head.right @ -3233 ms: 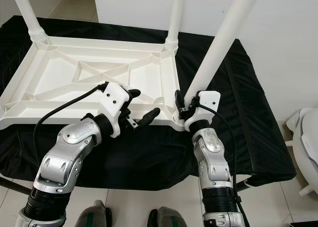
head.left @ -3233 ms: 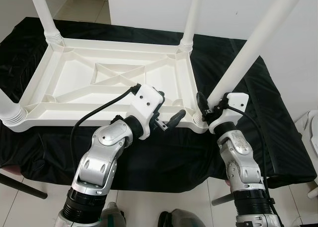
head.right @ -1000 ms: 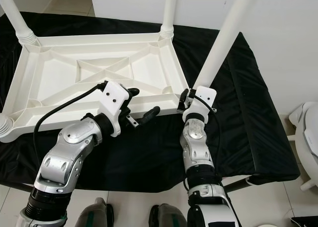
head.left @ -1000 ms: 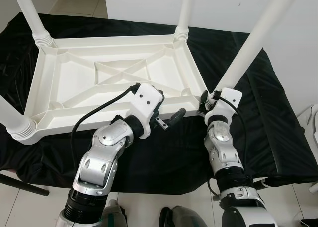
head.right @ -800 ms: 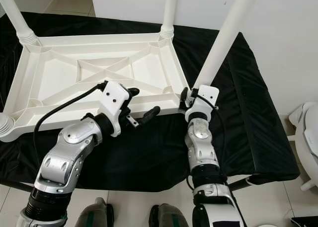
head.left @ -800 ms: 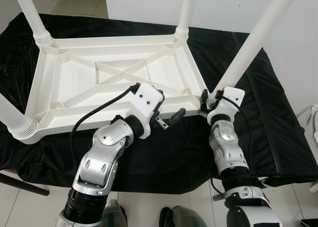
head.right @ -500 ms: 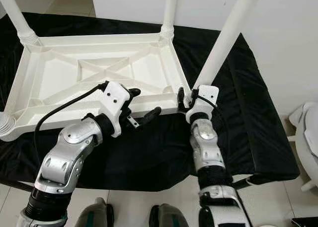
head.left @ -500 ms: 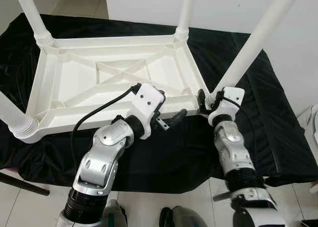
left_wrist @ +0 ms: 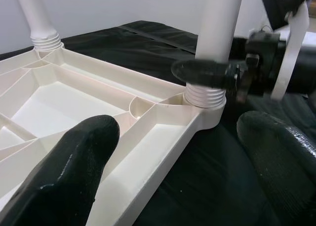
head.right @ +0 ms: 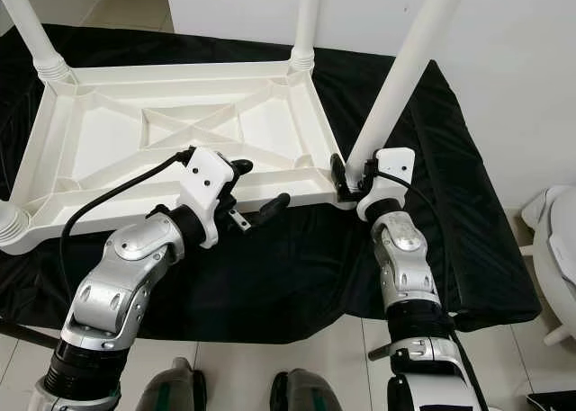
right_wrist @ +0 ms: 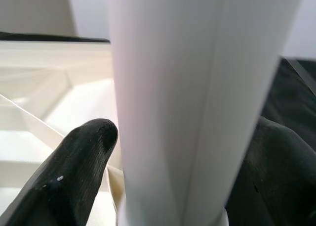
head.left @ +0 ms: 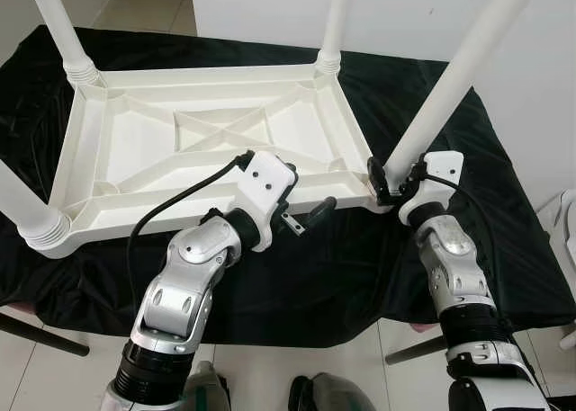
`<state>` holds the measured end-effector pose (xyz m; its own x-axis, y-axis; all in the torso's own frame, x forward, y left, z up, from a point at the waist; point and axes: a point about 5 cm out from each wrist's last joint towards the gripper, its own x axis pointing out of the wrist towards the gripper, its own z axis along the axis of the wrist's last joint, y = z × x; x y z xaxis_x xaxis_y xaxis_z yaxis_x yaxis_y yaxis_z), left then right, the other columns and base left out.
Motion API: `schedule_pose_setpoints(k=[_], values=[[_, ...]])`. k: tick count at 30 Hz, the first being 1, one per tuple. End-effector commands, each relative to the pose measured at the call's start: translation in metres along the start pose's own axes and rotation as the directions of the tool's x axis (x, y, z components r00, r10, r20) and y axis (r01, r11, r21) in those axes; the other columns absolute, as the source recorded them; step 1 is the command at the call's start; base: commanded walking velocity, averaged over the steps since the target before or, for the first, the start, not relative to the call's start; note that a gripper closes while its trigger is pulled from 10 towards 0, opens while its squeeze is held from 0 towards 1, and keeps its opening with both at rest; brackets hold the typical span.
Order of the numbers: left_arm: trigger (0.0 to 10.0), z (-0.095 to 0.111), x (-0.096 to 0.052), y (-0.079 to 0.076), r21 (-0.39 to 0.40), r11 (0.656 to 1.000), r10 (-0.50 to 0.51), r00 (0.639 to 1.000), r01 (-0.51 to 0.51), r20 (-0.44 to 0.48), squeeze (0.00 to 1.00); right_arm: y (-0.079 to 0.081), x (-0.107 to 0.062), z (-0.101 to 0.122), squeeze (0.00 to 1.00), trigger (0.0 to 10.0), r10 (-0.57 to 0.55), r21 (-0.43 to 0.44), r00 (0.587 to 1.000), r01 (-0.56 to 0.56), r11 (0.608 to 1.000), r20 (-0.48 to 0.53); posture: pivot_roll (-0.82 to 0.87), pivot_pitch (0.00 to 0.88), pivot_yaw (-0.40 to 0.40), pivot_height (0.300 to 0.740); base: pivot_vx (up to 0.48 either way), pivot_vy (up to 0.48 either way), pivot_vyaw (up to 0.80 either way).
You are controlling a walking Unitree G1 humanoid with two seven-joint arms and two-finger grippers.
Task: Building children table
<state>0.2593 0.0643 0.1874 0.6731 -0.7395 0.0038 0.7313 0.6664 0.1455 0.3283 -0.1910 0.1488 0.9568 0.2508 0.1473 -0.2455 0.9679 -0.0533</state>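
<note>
The right gripper (head.left: 389,179) apparently clasps its fingers around the near leg (head.left: 450,78) of the upturned white table (head.left: 180,150), while the left gripper (head.left: 301,215) hovers, fingers wide.

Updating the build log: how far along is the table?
Done: the tabletop lies upside down on the black cloth, and all four legs stand in its corner sockets. In hand: the right tool is closed around the base of the near right leg; the left tool straddles the near rim, open. Left: finish seating that leg, then turn the table upright.
</note>
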Motion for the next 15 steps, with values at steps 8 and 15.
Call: schedule_pose_setpoints(k=[8,15], values=[[10.0,0.001,-0.001,0.002,-0.001,0.999,0.041,0.999,-0.041,-0.004,0.0,-0.008,0.008,0.009,0.0,10.0,0.153,-0.02,0.988,-0.153,0.988,-0.005,0.01,0.05,-0.028,0.74,0.0,0.0,0.0],[10.0,-0.002,-0.002,-0.013,-0.004,0.998,-0.067,0.997,0.067,-0.028,0.0,-0.008,0.01,0.005,0.0,10.0,0.261,-0.036,0.964,-0.263,0.964,-0.058,0.01,0.046,-0.032,0.74,0.0,0.0,0.0]])
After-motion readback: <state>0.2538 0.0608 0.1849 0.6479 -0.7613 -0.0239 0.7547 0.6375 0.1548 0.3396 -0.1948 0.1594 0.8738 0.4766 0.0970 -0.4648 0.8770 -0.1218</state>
